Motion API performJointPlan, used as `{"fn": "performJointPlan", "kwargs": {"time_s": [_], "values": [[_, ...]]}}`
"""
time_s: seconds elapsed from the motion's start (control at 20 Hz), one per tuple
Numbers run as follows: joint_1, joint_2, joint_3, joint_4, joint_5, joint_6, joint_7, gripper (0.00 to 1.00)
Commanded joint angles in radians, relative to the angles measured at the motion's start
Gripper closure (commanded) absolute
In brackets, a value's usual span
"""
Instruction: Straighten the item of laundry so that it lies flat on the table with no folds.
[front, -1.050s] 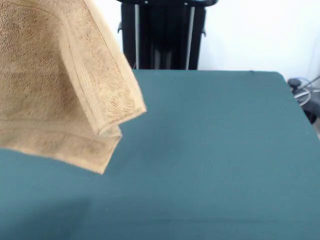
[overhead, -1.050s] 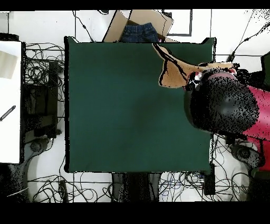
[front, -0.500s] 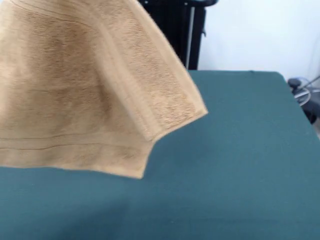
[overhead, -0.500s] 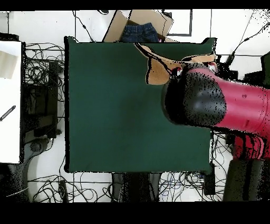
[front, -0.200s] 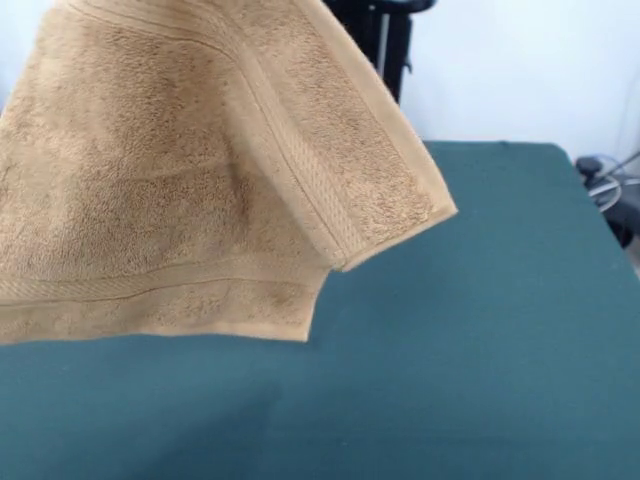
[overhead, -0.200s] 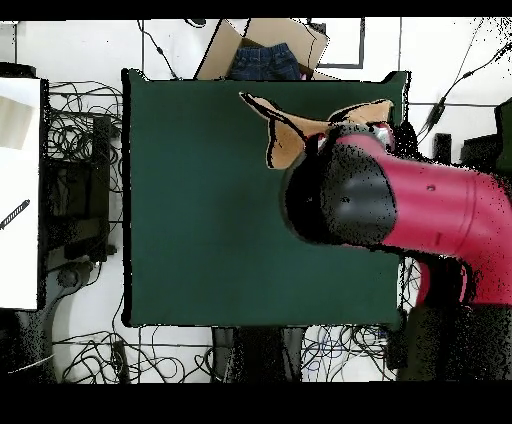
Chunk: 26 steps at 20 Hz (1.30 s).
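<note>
We see the towel (front, -0.200s: 190, 180) hanging in the air above the table (front, -0.200s: 480, 330), draped and doubled over itself, one banded edge folded across the front and a corner pointing out to the side; in the overhead view it shows as a tan patch (overhead, -0.200s: 285, 135) over the table's far part, just ahead of the arm. We judge the step in hand to be the carry: the towel is lifted clear and nothing of it appears to rest on the green surface yet. The next move, as we read it, calls for bringing the hanging lower edge down to touch the table and then drawing the cloth along so the fold opens as it is laid out. The red arm (overhead, -0.200s: 400, 215) reaches in from one side over the table, its bulky end hiding the claw; we cannot tell how far the claw is open, though something out of sight clearly bears the towel up.
</note>
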Motion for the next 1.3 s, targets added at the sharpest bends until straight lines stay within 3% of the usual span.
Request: {"fn": "performJointPlan", "kwargs": {"time_s": [0.05,0.5,1.3], "values": [[0.083,-0.032,-0.145,0.185,-0.036,-0.113,0.340,1.00],[0.178,-0.010,-0.224,0.123,-0.028,-0.038,0.376,1.00],[0.323,0.102,-0.327,0.041,0.008,-0.069,0.487,1.00]]}}
